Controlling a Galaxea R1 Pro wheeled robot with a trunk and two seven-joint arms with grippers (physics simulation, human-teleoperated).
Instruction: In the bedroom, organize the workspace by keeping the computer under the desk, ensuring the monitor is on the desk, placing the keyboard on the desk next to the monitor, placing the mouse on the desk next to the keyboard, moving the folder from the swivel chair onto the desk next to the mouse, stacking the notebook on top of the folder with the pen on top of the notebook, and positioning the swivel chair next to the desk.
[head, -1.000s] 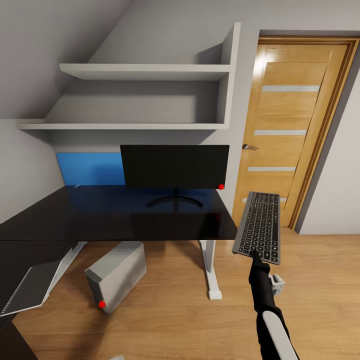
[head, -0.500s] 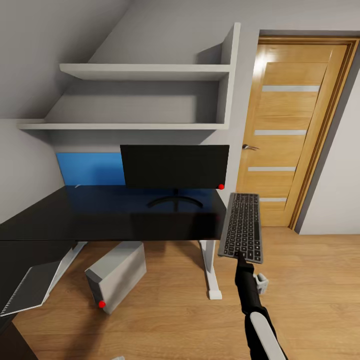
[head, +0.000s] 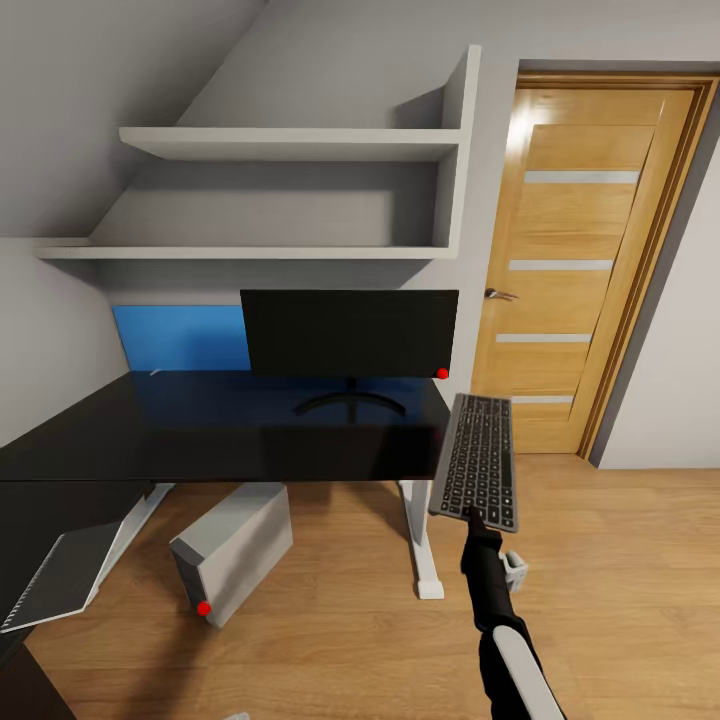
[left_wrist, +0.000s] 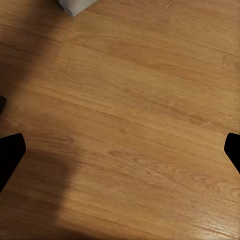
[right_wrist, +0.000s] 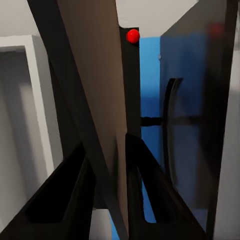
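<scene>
Right gripper (head: 479, 520) clenched on near edge of slim dark grey keyboard (head: 477, 460) (matte keys), lower right of centre, beside glossy black desk (head: 230, 430). Left gripper (left_wrist: 120, 150) released over wood-plank floor (left_wrist: 130, 115).

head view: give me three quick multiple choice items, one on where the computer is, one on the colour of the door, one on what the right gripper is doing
1. Where is the computer?
A. on the desk
B. on the floor under the desk
C. on a shelf

2. What colour is the door?
A. white
B. black
C. light wood

3. What is the right gripper doing?
A. hanging open
B. holding the keyboard
C. gripping the monitor

Answers: 1 B, the grey tower sits tilted on the planks below the desktop. 2 C, it is honey-toned wood with pale strips. 3 B, it clamps the keyboard's near edge, off the desk's right end.
</scene>
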